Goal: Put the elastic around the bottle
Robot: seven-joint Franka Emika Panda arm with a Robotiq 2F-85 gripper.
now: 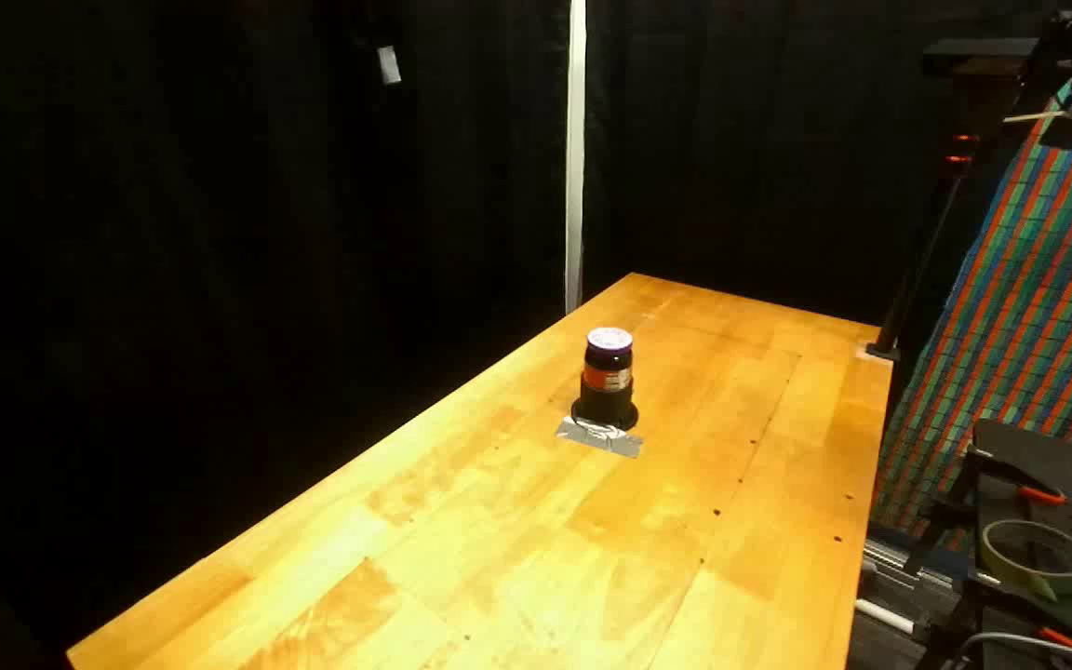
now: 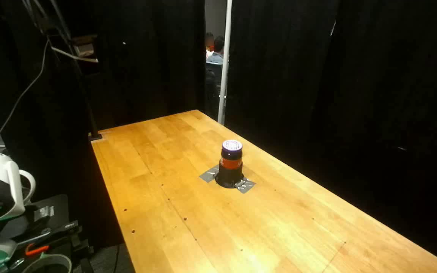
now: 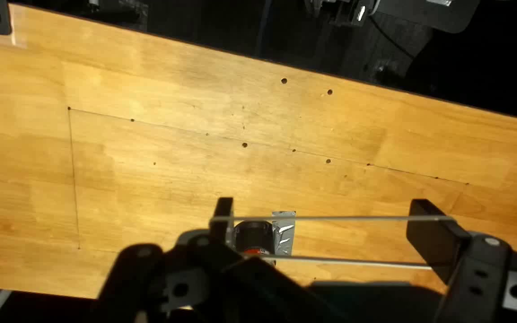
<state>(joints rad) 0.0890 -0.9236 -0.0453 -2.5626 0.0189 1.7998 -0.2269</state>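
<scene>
Grey tape (image 2: 246, 186) beside bottle (image 2: 231, 163)

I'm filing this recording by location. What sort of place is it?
Likely a robotics lab or demo space, though the pictures don't settle which: black curtains hang along a wooden tabletop, and strips of silver tape seem to secure the black base under the bottle.
</scene>
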